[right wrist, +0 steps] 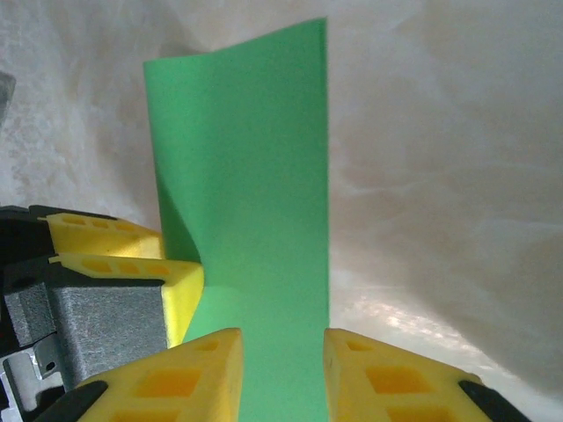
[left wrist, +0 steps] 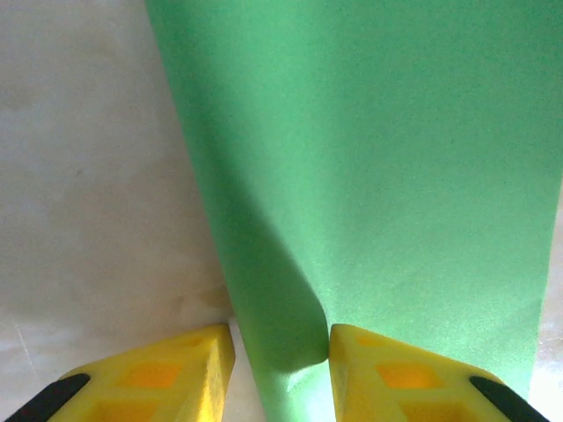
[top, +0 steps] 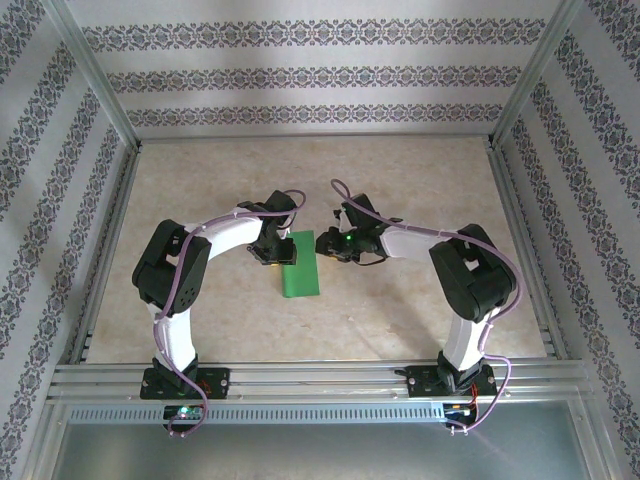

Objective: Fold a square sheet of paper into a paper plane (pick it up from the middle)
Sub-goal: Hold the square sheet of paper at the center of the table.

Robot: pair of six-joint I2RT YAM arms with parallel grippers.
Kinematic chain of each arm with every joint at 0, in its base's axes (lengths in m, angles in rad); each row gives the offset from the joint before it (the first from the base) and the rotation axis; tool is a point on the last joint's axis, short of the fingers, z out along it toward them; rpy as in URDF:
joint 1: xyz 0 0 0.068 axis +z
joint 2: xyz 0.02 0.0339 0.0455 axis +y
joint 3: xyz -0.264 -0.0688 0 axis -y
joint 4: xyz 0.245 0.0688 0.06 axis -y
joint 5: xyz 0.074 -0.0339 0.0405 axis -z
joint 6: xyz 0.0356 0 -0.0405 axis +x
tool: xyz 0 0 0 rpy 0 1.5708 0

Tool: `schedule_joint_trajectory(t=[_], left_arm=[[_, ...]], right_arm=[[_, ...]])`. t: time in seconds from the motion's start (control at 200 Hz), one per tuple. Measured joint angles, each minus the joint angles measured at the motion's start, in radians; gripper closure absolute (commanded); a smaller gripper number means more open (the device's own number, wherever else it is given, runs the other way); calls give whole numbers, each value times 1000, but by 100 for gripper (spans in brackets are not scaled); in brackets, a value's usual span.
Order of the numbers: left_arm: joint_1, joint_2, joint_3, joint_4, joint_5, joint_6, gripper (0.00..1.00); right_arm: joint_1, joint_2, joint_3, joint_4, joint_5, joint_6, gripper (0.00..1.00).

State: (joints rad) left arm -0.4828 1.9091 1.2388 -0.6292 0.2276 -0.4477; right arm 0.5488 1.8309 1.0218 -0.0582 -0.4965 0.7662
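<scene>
Straddling green paper (top: 301, 268): left gripper (left wrist: 281, 341).

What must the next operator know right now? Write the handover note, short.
Left gripper: jaws apart at the edge of the green paper, which bulges up between the fingers.
Right gripper: jaws apart, nothing between them; contact unclear.
Position: the paper lies mid-table between both grippers, as a narrow rectangle.
Done: apparently the first lengthwise fold.
Left to do: nose and wing folds; no point formed yet.
</scene>
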Motion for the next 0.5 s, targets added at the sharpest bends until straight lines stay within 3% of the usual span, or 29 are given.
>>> schedule_joint_trajectory(t=[0.505], left_arm=[[0,3,3,-3,1,4,64]], right_arm=[[39,78,46,10,-30,21,78]])
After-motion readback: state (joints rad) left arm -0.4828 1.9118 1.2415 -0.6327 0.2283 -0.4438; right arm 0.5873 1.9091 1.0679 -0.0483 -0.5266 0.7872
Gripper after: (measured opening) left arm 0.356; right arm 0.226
